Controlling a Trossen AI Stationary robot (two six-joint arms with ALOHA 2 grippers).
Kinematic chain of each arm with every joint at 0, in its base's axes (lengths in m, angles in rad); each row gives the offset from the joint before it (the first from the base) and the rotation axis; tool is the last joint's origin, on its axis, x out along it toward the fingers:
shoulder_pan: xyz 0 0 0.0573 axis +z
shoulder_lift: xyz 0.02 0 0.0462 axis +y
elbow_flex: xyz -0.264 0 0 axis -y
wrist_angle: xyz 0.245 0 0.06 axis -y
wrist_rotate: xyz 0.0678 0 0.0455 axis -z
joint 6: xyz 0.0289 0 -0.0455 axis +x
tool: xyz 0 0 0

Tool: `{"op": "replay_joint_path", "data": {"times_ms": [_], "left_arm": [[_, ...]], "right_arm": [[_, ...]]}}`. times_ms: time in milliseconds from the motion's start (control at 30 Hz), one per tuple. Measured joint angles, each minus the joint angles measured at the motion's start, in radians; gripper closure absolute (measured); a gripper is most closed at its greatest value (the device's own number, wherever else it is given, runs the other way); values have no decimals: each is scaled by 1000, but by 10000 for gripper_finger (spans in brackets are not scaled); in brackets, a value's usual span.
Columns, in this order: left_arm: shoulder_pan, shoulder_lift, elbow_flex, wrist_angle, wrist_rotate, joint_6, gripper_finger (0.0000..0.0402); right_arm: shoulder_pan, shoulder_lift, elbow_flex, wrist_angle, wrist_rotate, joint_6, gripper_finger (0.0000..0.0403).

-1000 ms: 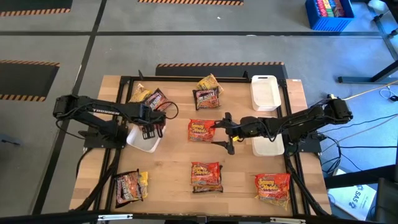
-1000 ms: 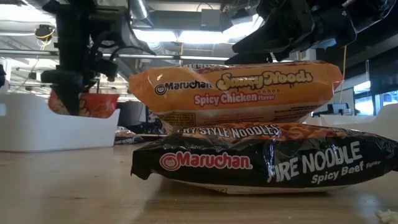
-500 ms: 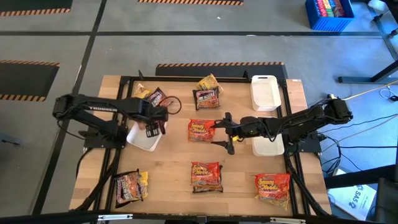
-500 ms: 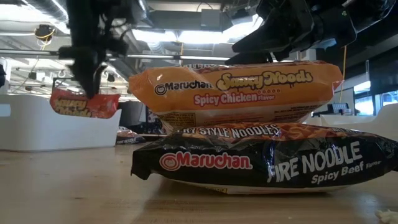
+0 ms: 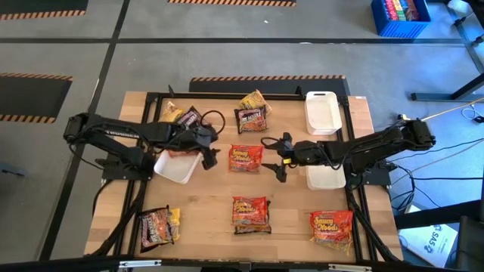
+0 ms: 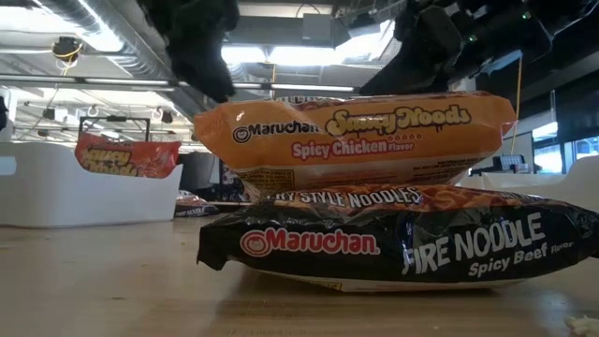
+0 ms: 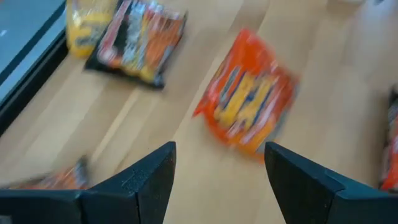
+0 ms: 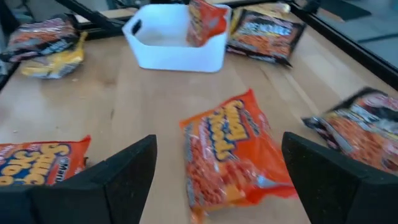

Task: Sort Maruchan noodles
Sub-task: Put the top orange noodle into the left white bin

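The left pincer [image 5: 210,148] is seen part open and empty, just beside the white rectangular plastic tray [image 5: 175,168] on the left half of the bench [image 5: 204,219]. The right pincer [image 5: 277,156] is spread wide and empty, held well above the bench, just to the right of a red-orange crinkly plastic noodle packet [image 5: 245,159] lying at the bench's middle.

One red-orange packet [image 8: 205,22] is seen standing on edge in the left tray; nothing else can be made out in it. Two more white trays, a far one [image 5: 321,112] and a near one [image 5: 327,177], are seen on the right, with no packet visible in either.

Sorting is judged barely begun: red-orange, dark and yellow packets remain scattered on the bench.
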Motion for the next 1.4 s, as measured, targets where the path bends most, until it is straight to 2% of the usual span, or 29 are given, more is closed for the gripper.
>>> {"op": "replay_joint_path", "data": {"times_ms": [233,400,667,833,1067,1233,1400], "left_arm": [[-4,10,-105,301,27,5,163],[-4,28,-146,439,27,6,163],[6,118,-151,487,15,17,163],[18,202,-152,486,15,17,163],[31,284,-152,489,28,6,163],[28,326,-152,505,53,4,163],[28,371,-152,514,54,-3,163]], "right_arm": [[-16,-8,0,-114,12,14,79],[-56,-5,-4,-136,6,19,79],[-101,75,-64,-10,-87,103,79],[-98,175,-65,68,-98,129,79],[-140,286,-62,86,-130,199,79],[-152,354,-61,199,-190,228,79],[-152,409,-61,288,-203,254,79]]}}
